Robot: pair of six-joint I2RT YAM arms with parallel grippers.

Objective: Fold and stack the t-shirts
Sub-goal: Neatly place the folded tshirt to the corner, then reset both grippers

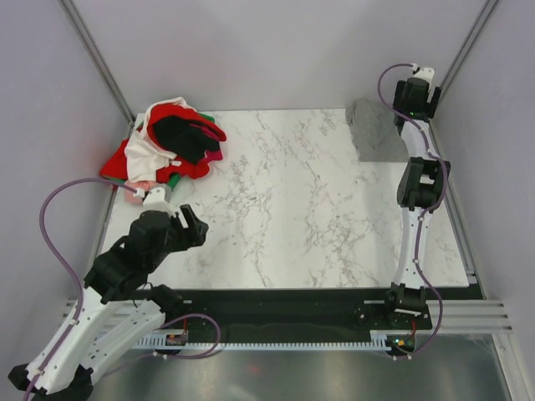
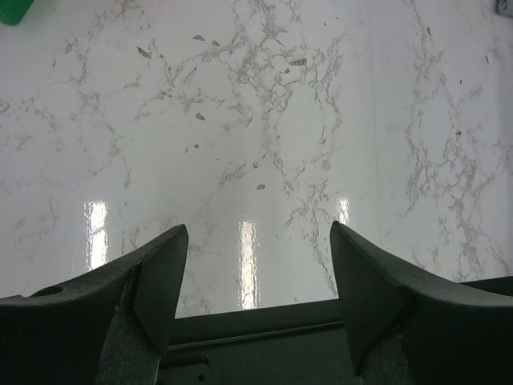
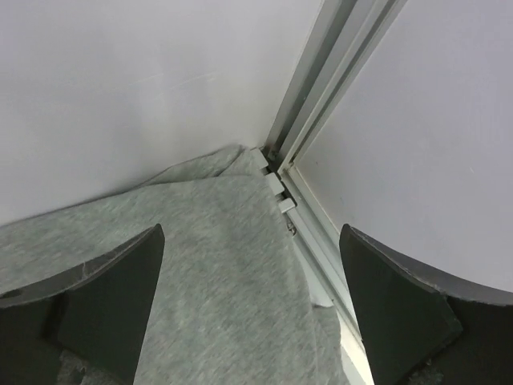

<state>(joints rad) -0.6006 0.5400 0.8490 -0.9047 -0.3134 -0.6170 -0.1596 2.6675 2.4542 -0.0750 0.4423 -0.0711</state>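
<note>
Operator: Where are the coloured t-shirts (image 1: 171,144) found?

Observer: They are piled in a crumpled heap of red, white, black, pink and green at the far left corner of the tabletop (image 1: 318,217). The grey t-shirt (image 1: 376,129) (image 3: 200,273) is folded flat in the far right corner.

Operator: How is the left gripper held?

Observer: The left gripper (image 1: 185,221) (image 2: 256,233) is spread wide over bare marble near the left edge, with nothing grasped. The heap is seen just beyond it. A scrap of green cloth (image 2: 12,10) is caught at the top left of the wrist view.

Operator: And the right gripper?

Observer: The right gripper (image 1: 415,98) (image 3: 252,233) is raised over the grey t-shirt. Its fingers are parted and nothing is clasped between them.
</note>
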